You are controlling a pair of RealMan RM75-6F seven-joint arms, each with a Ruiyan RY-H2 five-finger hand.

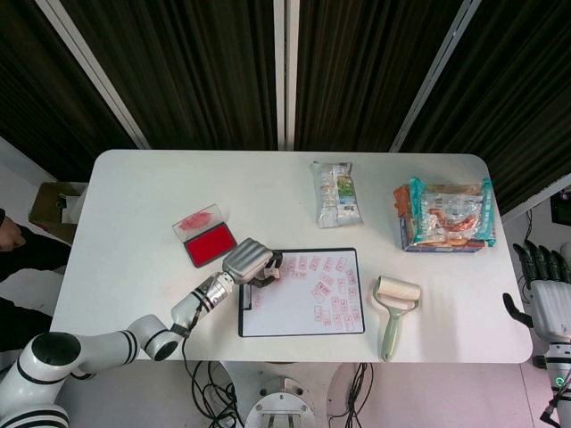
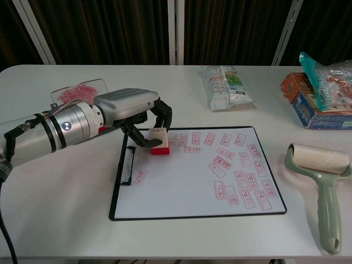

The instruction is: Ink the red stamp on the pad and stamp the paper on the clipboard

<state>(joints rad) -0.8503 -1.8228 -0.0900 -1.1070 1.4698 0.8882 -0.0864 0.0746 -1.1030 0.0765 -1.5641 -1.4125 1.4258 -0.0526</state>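
My left hand [image 2: 129, 110] [image 1: 247, 260] holds the stamp [image 2: 159, 141], a white block with a red base, pinched between its fingers. The stamp's base sits down on the paper [image 2: 187, 181] near the top left of the clipboard [image 2: 278, 195] [image 1: 299, 330]. The paper carries several red rectangular prints. The open ink pad [image 1: 211, 243] with its clear lid [image 2: 80, 89] lies on the table left of the clipboard, mostly hidden behind my left arm in the chest view. My right hand [image 1: 542, 283] hangs off the table's right edge with its fingers spread and nothing in them.
A green-handled lint roller [image 2: 324, 181] lies right of the clipboard. A snack bag [image 2: 225, 86] sits at the back centre. A box with a plastic-wrapped packet [image 2: 319, 91] stands at the back right. A person's hand [image 1: 9, 234] shows at the far left edge.
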